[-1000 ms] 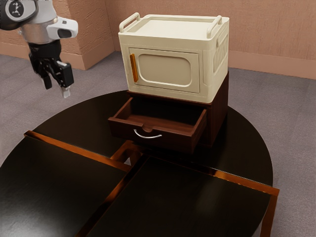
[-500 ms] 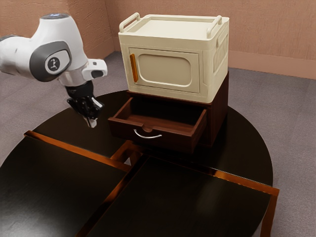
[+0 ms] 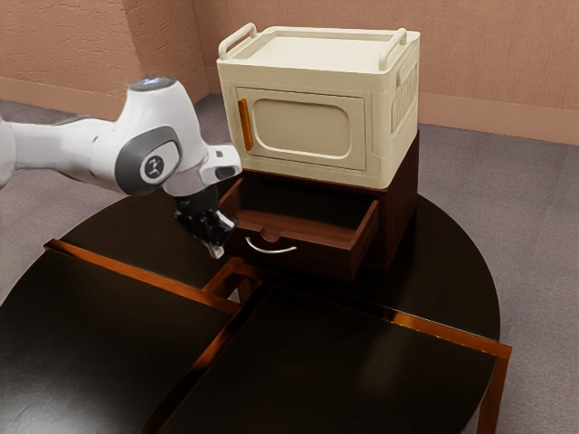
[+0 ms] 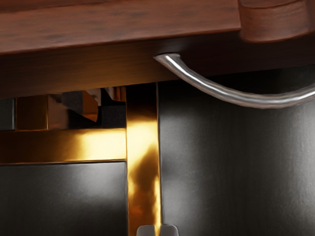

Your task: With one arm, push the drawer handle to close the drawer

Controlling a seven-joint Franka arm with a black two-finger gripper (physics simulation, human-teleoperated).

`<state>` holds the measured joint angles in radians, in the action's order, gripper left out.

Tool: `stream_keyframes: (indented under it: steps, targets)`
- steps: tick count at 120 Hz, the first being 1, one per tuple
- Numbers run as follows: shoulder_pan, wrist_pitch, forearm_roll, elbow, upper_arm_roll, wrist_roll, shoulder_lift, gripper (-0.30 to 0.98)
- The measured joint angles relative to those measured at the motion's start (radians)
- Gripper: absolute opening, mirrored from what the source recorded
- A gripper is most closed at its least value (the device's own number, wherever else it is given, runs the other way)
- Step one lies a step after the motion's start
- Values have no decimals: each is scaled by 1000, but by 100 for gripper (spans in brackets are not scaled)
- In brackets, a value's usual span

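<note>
One large round, black-topped table [image 3: 362, 380] with coppery metal strips [image 3: 136, 273] carries the whole arrangement. The white and grey jointed robot arm [image 3: 163, 136] reaches over it from the exterior view's left. A cream plastic storage box [image 3: 389, 136] with a rounded door panel sits on a dark reddish-brown wooden cabinet [image 3: 403, 199]. From this cabinet the brown wooden drawer [image 3: 317, 259], notched at its top edge, stands well out, so the closing is, I judge, all to be done.

The black two-finger gripper [image 3: 218, 250] is near the drawer front, by its end toward the exterior view's left. From there the curved silver metal handle [image 3: 270, 252] lies toward the exterior view's right, at the middle of the front, its long axis running sideways along the face. The coming move likely calls for a shift across to the handle, then a push toward the cabinet; pressing off to one end could skew the drawer.

The gripper is closed, its grey fingertips [image 4: 169, 230] side by side with barely a sliver between them. They hold nothing and stand apart from the handle.
</note>
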<state>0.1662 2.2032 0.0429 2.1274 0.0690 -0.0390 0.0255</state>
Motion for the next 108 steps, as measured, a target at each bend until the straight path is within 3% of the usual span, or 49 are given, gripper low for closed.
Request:
stream_keyframes:
  steps: [65, 108]
  targets:
    - [80, 131, 26, 6, -2, 28, -80, -10]
    - [43, 142, 25, -261, 0, 49, -293, -10]
